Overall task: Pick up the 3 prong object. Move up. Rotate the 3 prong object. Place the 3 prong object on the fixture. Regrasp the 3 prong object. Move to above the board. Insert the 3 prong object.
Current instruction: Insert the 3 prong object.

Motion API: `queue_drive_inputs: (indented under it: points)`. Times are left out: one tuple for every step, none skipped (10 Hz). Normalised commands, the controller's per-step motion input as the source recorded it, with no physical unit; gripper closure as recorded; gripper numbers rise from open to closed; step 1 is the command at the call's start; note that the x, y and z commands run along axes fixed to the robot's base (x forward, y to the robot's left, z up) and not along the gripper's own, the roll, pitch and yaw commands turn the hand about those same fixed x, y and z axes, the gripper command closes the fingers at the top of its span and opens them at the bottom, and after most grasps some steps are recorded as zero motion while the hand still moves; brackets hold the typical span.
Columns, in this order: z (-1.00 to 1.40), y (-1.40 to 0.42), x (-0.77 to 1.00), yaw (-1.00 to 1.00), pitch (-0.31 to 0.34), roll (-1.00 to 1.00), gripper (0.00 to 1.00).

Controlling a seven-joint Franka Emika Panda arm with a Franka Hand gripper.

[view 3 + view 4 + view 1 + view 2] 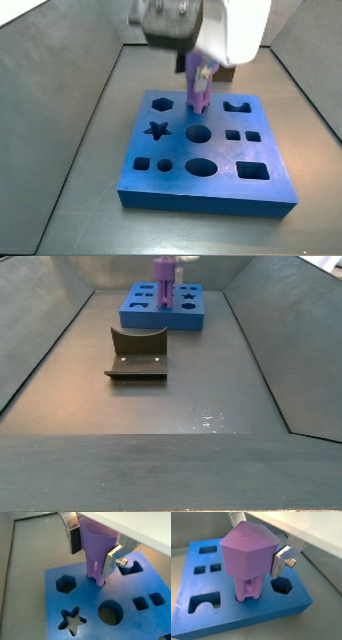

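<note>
The purple 3 prong object [95,547] hangs upright, prongs down, with my gripper [93,549] shut on its wide body. In both wrist views its prong tips meet the top face of the blue board [127,624] between the hexagon hole and the notched hole. Whether they have entered a hole I cannot tell. One silver finger [282,559] presses the 3 prong object [248,549] from the side; the opposite finger is mostly hidden there. A side view shows the 3 prong object [199,85] standing over the board [201,190]. The dark fixture [138,353] stands bare, apart from the board [134,316].
The board has star [72,621], hexagon [65,584], round [109,612] and square [140,603] cut-outs around the piece. Grey sloping walls [40,366] enclose the floor on both sides.
</note>
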Motion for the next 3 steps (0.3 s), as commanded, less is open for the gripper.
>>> queue_drive_inputs:
  points:
    - [-0.30,0.00,0.40,-0.06,0.000,-0.04,1.00]
    - [-0.14,0.09,0.19,-0.13,0.000,-0.08,1.00]
    - [0.00,0.00,0.00,0.00,0.000,0.00,1.00]
